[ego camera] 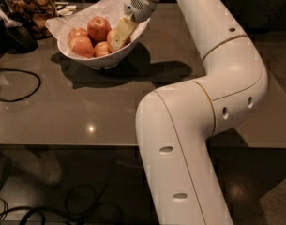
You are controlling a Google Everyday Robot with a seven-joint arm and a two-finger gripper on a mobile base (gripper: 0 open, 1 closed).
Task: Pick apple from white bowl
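Note:
The white bowl [101,60] stands at the back left of the grey table, lined with crinkled white paper [105,6]. It holds several red-orange apples: one on top at the back [99,28], two at the left [79,41] and one low at the front [101,50]. My gripper [120,32] reaches down from the white arm into the right side of the bowl, against the apples there. It hides part of an apple behind it.
A clear jar of brown snacks [32,6] stands left of the bowl, with a dark object [13,34] in front of it. A black cable [20,86] loops on the table's left. My arm's elbow [203,107] overhangs the table's front edge [63,144].

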